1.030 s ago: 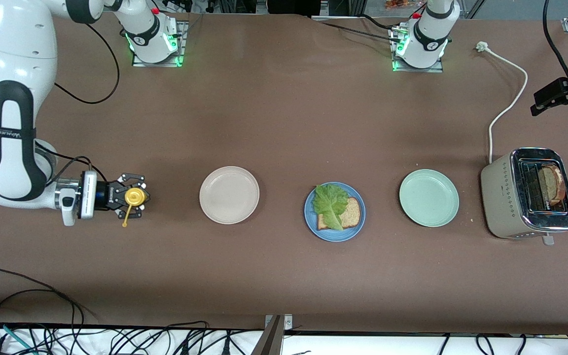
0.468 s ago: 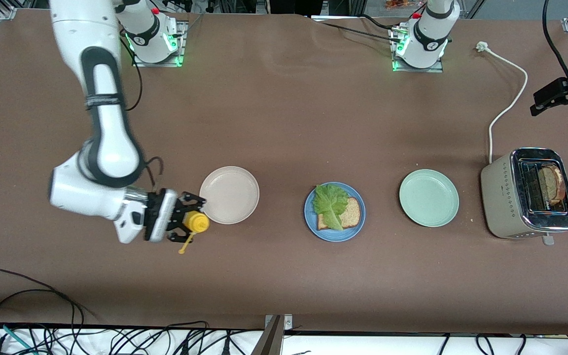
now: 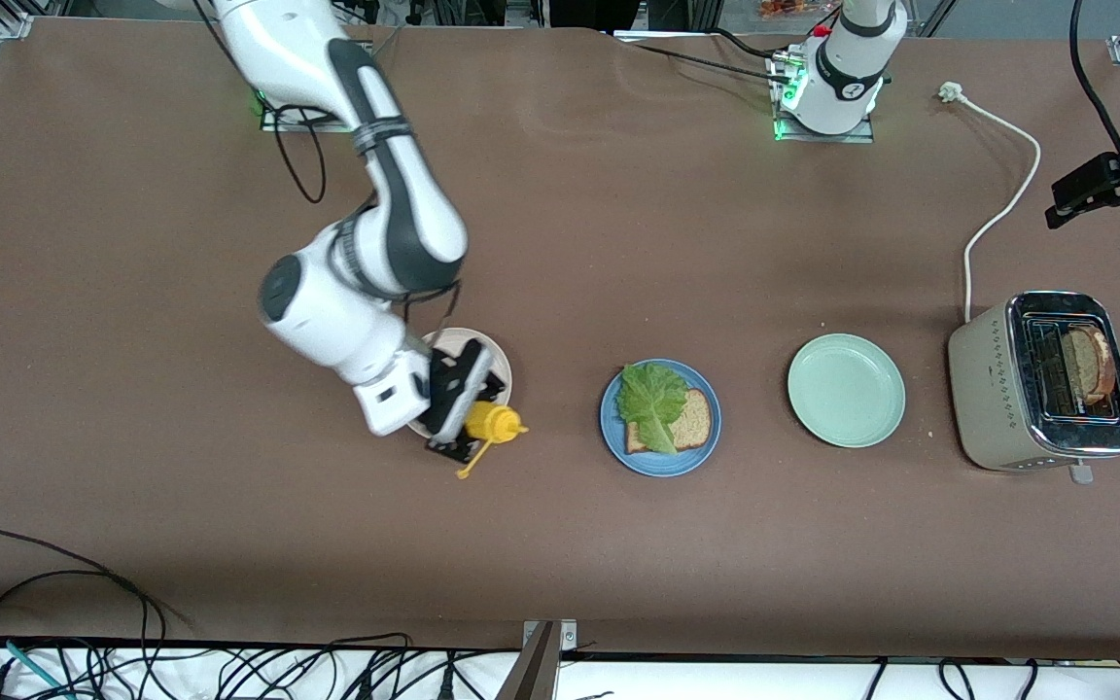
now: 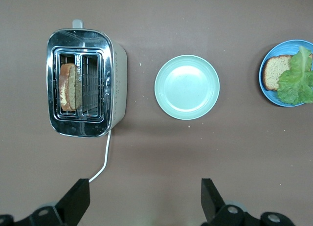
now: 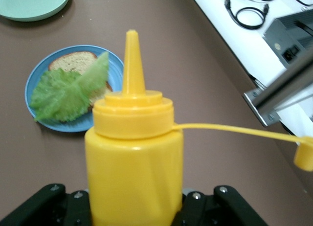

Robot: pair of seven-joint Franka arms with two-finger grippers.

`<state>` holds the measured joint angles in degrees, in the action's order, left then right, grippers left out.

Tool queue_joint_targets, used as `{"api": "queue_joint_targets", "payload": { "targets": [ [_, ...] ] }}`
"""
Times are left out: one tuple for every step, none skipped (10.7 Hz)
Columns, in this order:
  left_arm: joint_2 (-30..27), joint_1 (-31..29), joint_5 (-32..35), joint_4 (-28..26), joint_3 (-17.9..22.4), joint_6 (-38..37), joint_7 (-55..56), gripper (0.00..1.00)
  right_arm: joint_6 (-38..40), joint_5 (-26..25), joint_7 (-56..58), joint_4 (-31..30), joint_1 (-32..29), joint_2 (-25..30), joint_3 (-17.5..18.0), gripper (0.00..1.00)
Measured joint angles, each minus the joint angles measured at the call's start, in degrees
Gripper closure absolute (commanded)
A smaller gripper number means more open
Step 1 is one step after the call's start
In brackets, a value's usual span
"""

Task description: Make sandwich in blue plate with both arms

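Observation:
The blue plate (image 3: 659, 459) holds one brown bread slice (image 3: 694, 424) with a green lettuce leaf (image 3: 650, 401) lying partly over it. My right gripper (image 3: 472, 415) is shut on a yellow squeeze bottle (image 3: 494, 422) over the beige plate's (image 3: 494, 358) edge. The bottle's nozzle (image 5: 131, 55) points toward the blue plate (image 5: 34, 79), and its cap (image 5: 303, 158) hangs loose on a tether. Another bread slice (image 3: 1092, 364) stands in the toaster (image 3: 997, 389). My left gripper (image 4: 144, 184) is open, high over the table, and holds nothing.
A mint-green plate (image 3: 846, 390) lies between the blue plate and the toaster. The toaster's white cord (image 3: 1002, 209) runs toward the left arm's base (image 3: 827, 92). My left gripper (image 3: 1104, 185) juts in at the left arm's end of the table.
The right arm has swung the yellow bottle from the right arm's end of the table to the beige plate's edge, toward the blue plate. Nothing else moved.

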<state>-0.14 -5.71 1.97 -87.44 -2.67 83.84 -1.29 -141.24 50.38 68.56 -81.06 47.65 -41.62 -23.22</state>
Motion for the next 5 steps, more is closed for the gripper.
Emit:
{"api": "queue_joint_targets", "payload": {
  "targets": [
    [0.0, 0.0, 0.0, 0.0, 0.0, 0.0, 0.0, 0.0, -2.7, -5.2, -5.3, 0.0, 3.0, -0.3, 0.0, 0.92],
    [0.0, 0.0, 0.0, 0.0, 0.0, 0.0, 0.0, 0.0, -4.9, -10.3, -10.5, -0.1, 5.4, -0.9, 0.0, 0.92],
    [0.0, 0.0, 0.0, 0.0, 0.0, 0.0, 0.0, 0.0, -6.7, -15.3, -15.6, -0.1, 7.5, -1.8, 0.0, 0.92],
    [0.0, 0.0, 0.0, 0.0, -0.1, 0.0, 0.0, 0.0, -8.6, -19.4, -20.1, -0.1, 9.2, -3.1, 0.0, 0.92],
    [0.0, 0.0, 0.0, 0.0, -0.1, 0.0, 0.0, 0.0, -9.9, -22.8, -23.7, -0.1, 10.6, -4.5, 0.0, 0.92]
  ]
}}
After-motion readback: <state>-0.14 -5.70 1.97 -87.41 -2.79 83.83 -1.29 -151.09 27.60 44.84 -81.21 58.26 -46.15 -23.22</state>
